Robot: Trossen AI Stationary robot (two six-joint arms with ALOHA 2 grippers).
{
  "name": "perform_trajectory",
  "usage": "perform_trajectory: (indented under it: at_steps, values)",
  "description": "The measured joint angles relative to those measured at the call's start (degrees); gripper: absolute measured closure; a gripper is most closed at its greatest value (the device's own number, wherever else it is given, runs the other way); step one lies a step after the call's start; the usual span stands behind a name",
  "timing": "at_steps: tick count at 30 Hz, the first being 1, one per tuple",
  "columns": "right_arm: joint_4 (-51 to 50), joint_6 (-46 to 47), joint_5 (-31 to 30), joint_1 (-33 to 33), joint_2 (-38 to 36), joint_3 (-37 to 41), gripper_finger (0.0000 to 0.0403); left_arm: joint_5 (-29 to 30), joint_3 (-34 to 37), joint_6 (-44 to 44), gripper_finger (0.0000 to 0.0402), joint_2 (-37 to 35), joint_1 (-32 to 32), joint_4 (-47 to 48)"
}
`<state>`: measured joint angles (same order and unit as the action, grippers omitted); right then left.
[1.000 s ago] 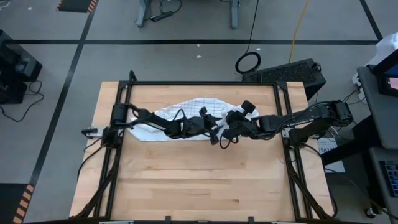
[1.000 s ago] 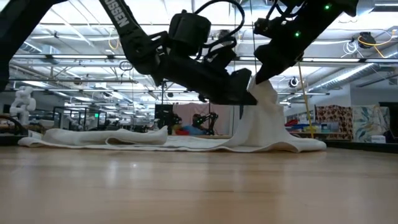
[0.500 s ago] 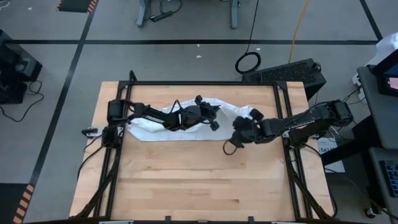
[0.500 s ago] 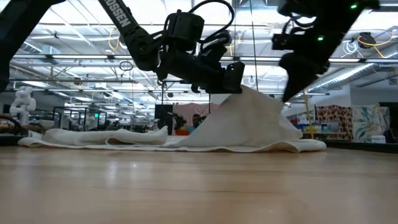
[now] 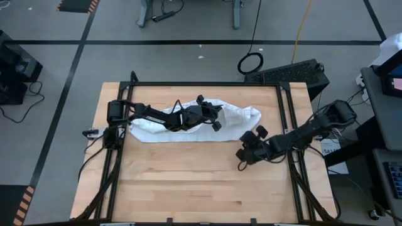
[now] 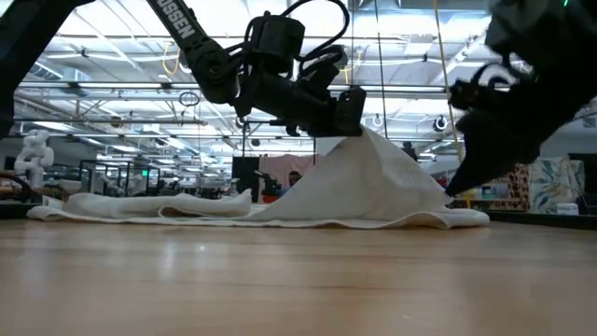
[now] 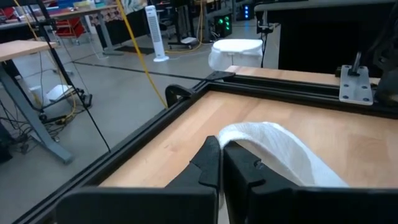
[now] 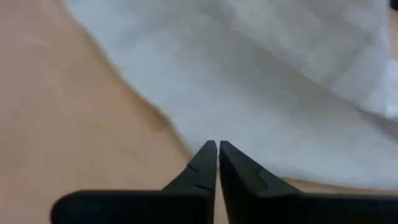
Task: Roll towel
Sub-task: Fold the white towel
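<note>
Wooden table (image 5: pixel 188 182), black frame (image 5: pixel 207 83), left gripper (image 6: pixel 350 112) lifting towel (image 6: pixel 373 187)

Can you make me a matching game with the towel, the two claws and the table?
Things:
1. left claw
2. right claw
3. towel
4. table

States:
A. wooden, with a black frame
B. shut and empty, over bare wood
C. white, pulled up into a tent shape
D. shut on the towel, lifting it

Pairs: 1-D, 2-B, 3-C, 4-A
</note>
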<state>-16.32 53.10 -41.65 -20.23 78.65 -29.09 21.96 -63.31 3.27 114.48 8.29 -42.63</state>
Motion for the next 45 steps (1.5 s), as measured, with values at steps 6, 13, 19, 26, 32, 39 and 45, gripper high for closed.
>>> perform_trajectory:
  at_steps: [6,13,19,26,32,39,45]
  values:
    - [3.03,-1.96,2.23,7.06,0.02,3.04,0.0401,0.00,0.00,-0.17,0.0396,0.00,0.00,0.02]
    - [3.15,-4.08,13.84,14.58,0.81,3.50,0.0402,-0.92,0.00,-1.49,0.0395,0.00,-0.02,-0.27]
    - [5.44,-0.68,24.54,14.43,0.55,3.31,0.0402,-1.12,0.00,-1.46,0.0395,0.00,-0.11,1.02]
    - [12.47,11.86,33.27,6.82,0.87,2.65,0.0403,-3.02,0.02,-1.41,0.0395,0.00,-0.15,1.88]
    - [15.04,15.16,27.45,-0.31,0.85,-1.56,0.0403,-9.27,0.04,-1.20,0.0395,-0.13,-1.18,3.47]
    - [-16.71,12.29,19.18,-2.56,0.81,-13.25,0.0403,-9.92,0.09,-0.92,0.0395,-1.09,-2.60,6.81]
    - [-23.04,14.96,16.61,-2.75,0.79,-9.69,0.0403,-9.04,0.09,-1.40,0.0395,-2.31,-3.20,8.19]
